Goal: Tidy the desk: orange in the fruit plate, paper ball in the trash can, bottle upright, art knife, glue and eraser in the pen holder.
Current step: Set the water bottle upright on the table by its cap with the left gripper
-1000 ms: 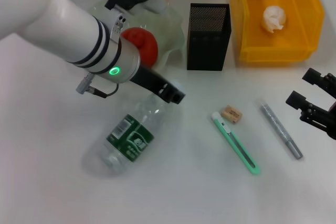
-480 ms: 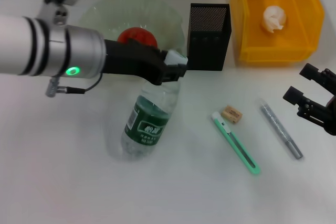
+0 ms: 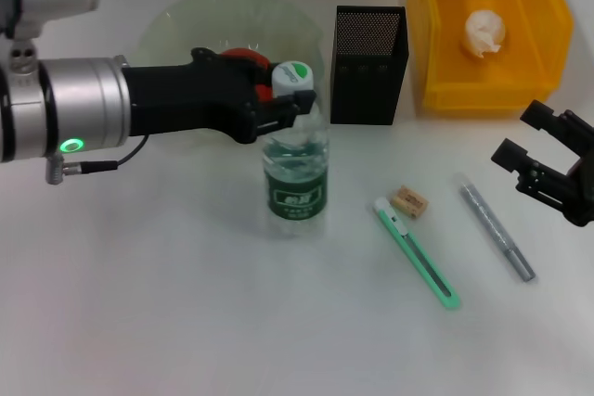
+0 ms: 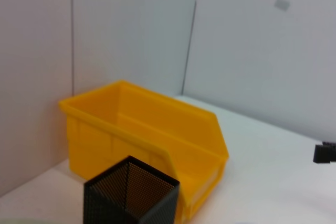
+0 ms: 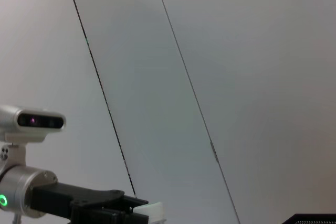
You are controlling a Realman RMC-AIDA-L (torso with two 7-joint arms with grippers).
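Bottle (image 3: 296, 173) stands upright near bench centre, a bit toward the far edge: clear plastic, green label w/ white print, white cap w/ green mark. Left gripper (image 3: 290, 106) clamped on bottle neck just under the cap. Right gripper (image 3: 541, 149) hovers by the right edge, fingers apart, holding nothing. Orange (image 3: 243, 57) sits in the fruit plate (image 3: 186, 20) at the far edge. Art knife (image 3: 417, 252), eraser (image 3: 408, 202) & glue (image 3: 497, 231) lie flat right of bottle.

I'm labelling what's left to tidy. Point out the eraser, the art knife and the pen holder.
eraser (image 3: 408, 202), head view, top face.
art knife (image 3: 419, 255), head view, mid-handle.
pen holder (image 3: 368, 85), head view, front mesh wall.
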